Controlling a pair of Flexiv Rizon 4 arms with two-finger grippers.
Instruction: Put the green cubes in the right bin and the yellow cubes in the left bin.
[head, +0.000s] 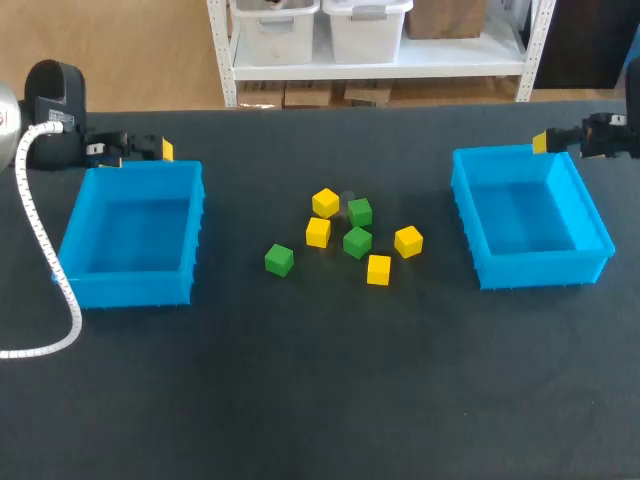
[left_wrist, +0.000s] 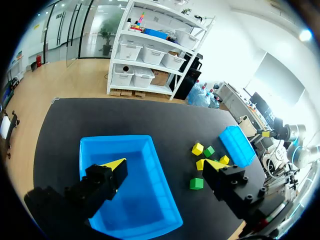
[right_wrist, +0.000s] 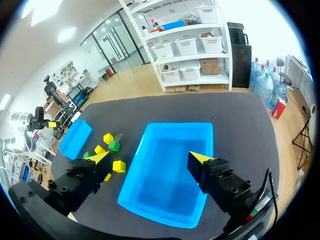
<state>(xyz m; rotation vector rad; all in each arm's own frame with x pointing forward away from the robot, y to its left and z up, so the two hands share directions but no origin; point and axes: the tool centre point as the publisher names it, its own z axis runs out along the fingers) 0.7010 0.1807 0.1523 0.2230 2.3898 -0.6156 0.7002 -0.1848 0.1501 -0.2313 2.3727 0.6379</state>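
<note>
On the dark worktop (head: 320, 400), the left bin (head: 130, 288) is set at the left of the frame and the right bin (head: 540, 272) at the right, both blue. All seven cubes are found loose on the worktop between the bins, around the centre of the frame.

The uppermost yellow cube (head: 325, 202) is placed at the top of the cluster, with the second yellow cube (head: 318, 232) just below it. The right-hand yellow cube (head: 408, 241) is seen at the cluster's right edge and the lowest yellow cube (head: 378, 269) at its bottom. The upper green cube (head: 360, 211) is set just right of the uppermost yellow one. The central green cube (head: 357, 242) lies directly beneath it, and the outlying green cube (head: 279, 260) is found apart at the lower left.

The left fingers (left_wrist: 114, 164) are held at the upper left, by the far rim of the left bin. The right fingers (right_wrist: 201, 158) are held at the upper right, by the far corner of the right bin. Both pairs are spread wide apart, with no cube gripped.
</note>
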